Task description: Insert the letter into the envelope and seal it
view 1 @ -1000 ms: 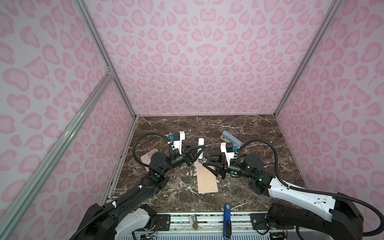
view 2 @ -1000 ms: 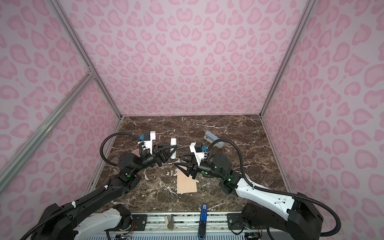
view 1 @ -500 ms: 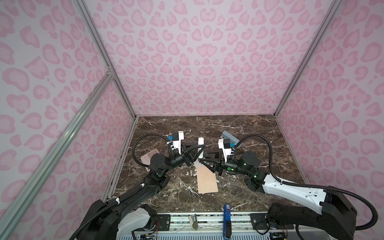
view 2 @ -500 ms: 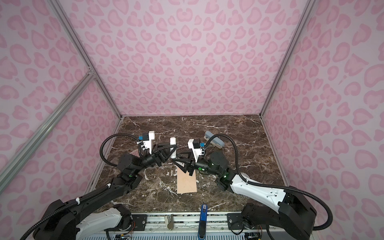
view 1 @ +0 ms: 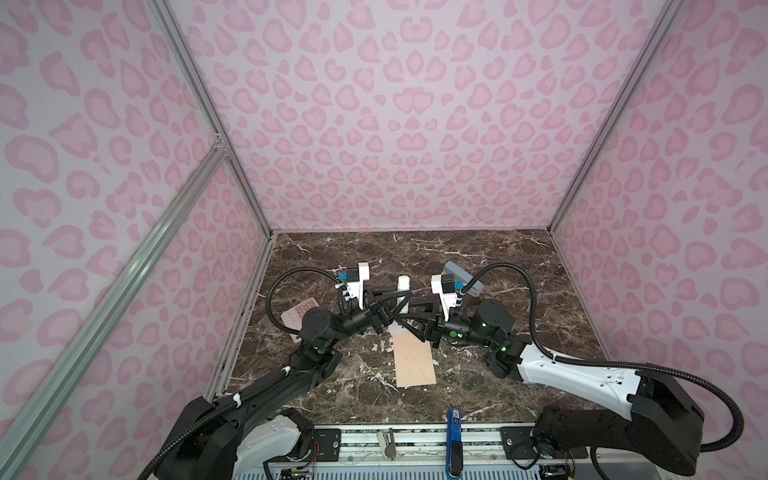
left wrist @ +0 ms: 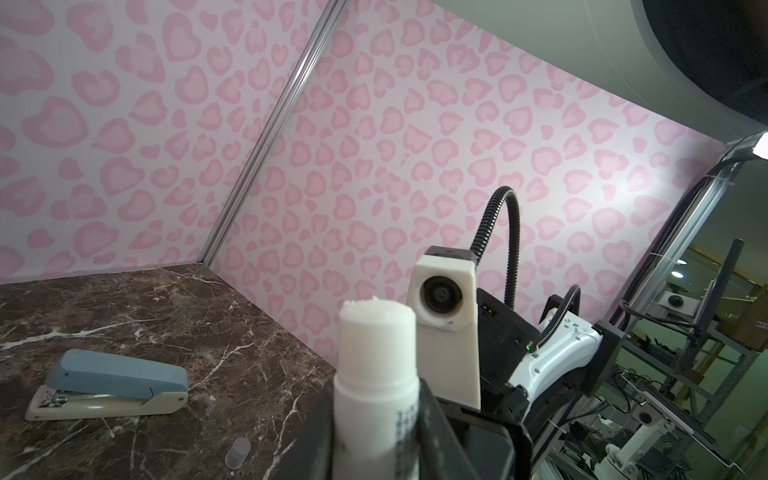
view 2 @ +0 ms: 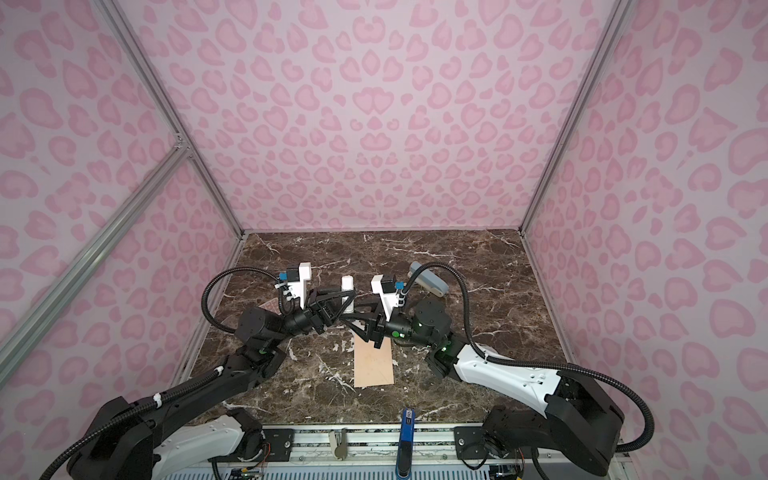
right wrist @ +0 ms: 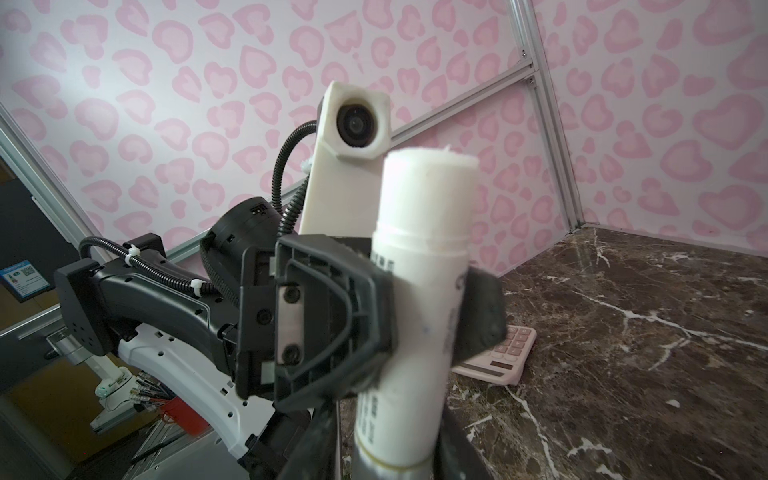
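Note:
A white glue stick stands upright above the table with its cap off. My left gripper is shut on its body, which the right wrist view shows clearly. My right gripper straddles the glue stick's lower end, with a thin gap still showing on one side. The peach-orange envelope lies flat just in front of both grippers. A pale strip at its far end is partly covered by the grippers. I cannot make out the letter.
A blue-grey stapler lies at the back right. The pink calculator sits behind the left arm. A small clear cap lies on the marble near the stapler. A blue tool is on the front rail.
My right gripper has moved left up to the glue stick, and its jaws have narrowed around the lower end. The left gripper has kept still, holding the stick.

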Controlling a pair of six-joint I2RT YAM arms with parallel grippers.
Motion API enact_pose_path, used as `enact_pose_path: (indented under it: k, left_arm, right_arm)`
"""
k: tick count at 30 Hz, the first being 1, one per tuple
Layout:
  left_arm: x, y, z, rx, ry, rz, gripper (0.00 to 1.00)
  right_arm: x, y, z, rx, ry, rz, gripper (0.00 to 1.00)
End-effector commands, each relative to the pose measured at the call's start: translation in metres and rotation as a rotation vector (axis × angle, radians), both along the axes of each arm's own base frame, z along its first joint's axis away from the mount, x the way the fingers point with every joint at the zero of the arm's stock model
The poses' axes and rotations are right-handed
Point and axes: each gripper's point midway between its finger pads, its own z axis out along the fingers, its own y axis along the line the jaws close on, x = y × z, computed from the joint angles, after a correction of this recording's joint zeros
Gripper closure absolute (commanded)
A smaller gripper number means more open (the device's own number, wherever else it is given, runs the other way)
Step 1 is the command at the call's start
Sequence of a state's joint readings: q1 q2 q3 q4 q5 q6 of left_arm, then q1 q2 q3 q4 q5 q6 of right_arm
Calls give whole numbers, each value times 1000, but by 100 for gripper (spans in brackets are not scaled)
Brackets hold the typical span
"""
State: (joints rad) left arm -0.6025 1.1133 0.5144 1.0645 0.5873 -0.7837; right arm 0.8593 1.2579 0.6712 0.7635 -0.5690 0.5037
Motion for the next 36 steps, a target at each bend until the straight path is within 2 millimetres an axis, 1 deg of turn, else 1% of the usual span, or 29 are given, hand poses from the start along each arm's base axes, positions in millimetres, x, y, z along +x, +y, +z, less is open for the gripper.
enact_pose_path:
  k: [1,3,8,12,15,18,21,31,36]
  left_arm:
    - [-5,2,10,-24,-43,-7,89]
    - [-5,2,10,-23,-43,-7,89]
    - [-5,1,8,-17,-41,-5,89]
    - [-4,2,3,4,-38,10,89]
    - [-3,3,-5,40,-30,35,89]
    - [-2,5,-12,76,-25,60,89]
    - [-3,7,-15,98,-24,74,89]
    - [-1,3,-20,126,-14,81,90]
    - [2,3,-25,168,-11,136,91]
  right_arm:
    - [1,0,6,20,-19,-2,64]
    - [2,0,7,22,-17,-6,67]
    - [4,-3,7,19,-8,-18,71]
    - [13,-8,8,11,13,-71,74]
    - [22,-15,4,-26,24,-136,76]
    - [27,-20,-1,-77,28,-180,76]
    - [29,-22,-6,-120,29,-197,76]
    - [28,-18,-15,-208,0,-194,77]
    - [36,-20,-17,-306,-47,-296,78]
